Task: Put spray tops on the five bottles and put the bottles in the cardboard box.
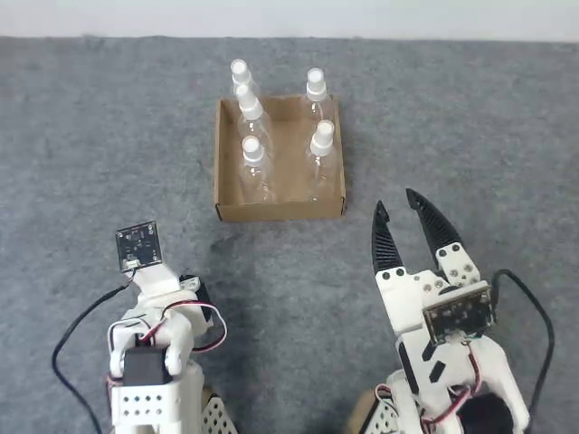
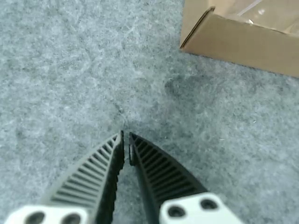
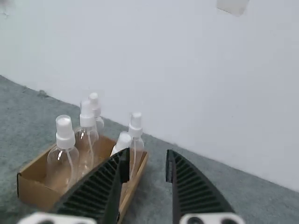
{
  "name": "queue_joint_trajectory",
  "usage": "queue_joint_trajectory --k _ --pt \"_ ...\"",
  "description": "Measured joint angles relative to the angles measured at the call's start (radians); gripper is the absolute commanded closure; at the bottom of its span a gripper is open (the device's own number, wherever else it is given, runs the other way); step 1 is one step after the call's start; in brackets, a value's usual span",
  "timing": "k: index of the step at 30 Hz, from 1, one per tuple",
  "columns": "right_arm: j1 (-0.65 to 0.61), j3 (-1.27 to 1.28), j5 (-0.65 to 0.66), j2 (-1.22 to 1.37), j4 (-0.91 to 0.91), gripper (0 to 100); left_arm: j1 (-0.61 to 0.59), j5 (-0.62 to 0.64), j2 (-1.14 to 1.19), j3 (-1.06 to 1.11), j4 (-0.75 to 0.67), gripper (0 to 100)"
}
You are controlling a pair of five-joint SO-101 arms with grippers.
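A cardboard box stands on the grey carpet at the middle back. Several clear bottles with white spray tops stand upright inside it; the back left one rises at the box's far wall. My right gripper is open and empty, lifted in front of the box's right corner. From the right wrist, the bottles and the box appear beyond the open gripper. My left gripper is shut and empty just above the carpet, short of the box's near corner.
The left arm sits folded at the lower left, its wrist camera board over the gripper. A white wall rises behind the carpet. Bare grey carpet lies around the box.
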Motion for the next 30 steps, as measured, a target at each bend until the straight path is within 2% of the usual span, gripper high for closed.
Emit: queue_joint_trajectory --k 23,30 --pt "0.005 0.296 0.000 0.014 0.000 92.0 0.000 0.000 0.000 0.000 0.000 99" --pt "0.005 0.410 0.003 0.015 -0.077 92.0 0.000 0.000 0.000 0.000 0.000 99"
